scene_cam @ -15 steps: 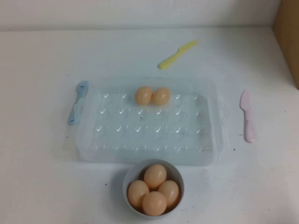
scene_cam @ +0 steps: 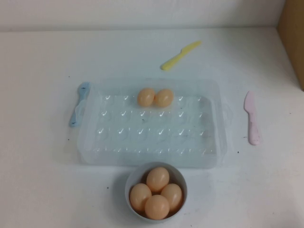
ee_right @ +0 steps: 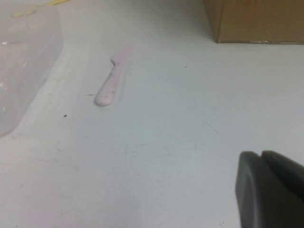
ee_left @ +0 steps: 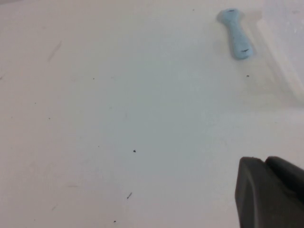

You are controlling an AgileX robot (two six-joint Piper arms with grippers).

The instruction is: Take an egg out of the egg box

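Observation:
The clear egg box (scene_cam: 152,135) lies mid-table in the high view. Two peach-tan eggs sit side by side in its far row, one egg (scene_cam: 146,97) on the left and the other (scene_cam: 164,98) on the right. Neither arm shows in the high view. My left gripper (ee_left: 264,161) is shut and empty, low over bare table to the left of the box, whose corner (ee_left: 287,33) shows in the left wrist view. My right gripper (ee_right: 261,155) is shut and empty over bare table to the right of the box, whose edge (ee_right: 23,57) shows in the right wrist view.
A pale round bowl (scene_cam: 131,180) with several eggs stands just in front of the box. A blue spatula (scene_cam: 78,109) lies at the box's left side, a pink knife (scene_cam: 251,118) at its right, a yellow knife (scene_cam: 180,54) behind it. A cardboard box (scene_cam: 294,33) stands far right.

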